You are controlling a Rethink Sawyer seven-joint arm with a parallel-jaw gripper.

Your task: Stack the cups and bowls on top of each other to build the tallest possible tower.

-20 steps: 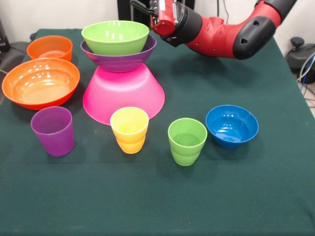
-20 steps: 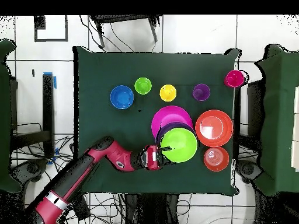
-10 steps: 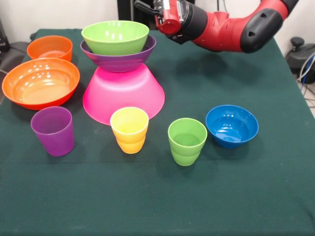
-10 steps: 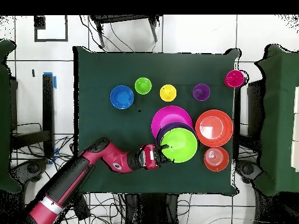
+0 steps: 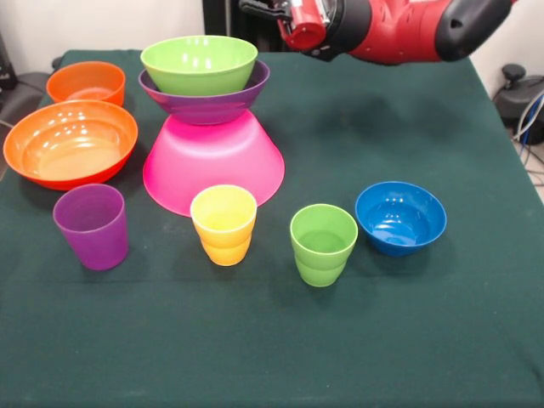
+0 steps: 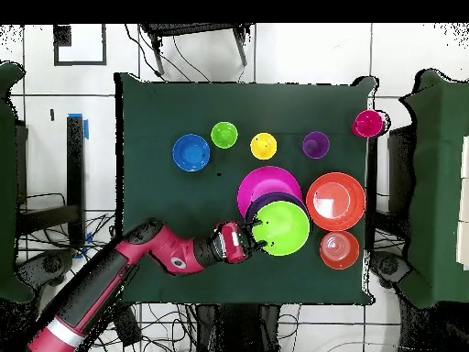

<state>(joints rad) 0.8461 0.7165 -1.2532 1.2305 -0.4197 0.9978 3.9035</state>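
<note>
— Over the last second, drifting high behind the tower (image 5: 212,161), gripper (image 5: 257,8) with nothing seen in it.
— Spread or pressed together?
— Cannot tell; cut off at the top edge. From above, just beside the lime green bowl (image 5: 199,61), topmost over purple bowl (image 5: 204,104) and upturned pink bowl (image 5: 212,170).
— Released, then. Standing free?
— Looks so. Probably off for a cup next: yellow cup (image 5: 223,223), green cup (image 5: 323,242), purple cup (image 5: 91,225) in front. Pink cup (image 6: 367,122) spotted only overhead, at the table's corner.

Pincer (image 5: 255,7) tips cut off at top edge.

No legible text or labels.
</note>
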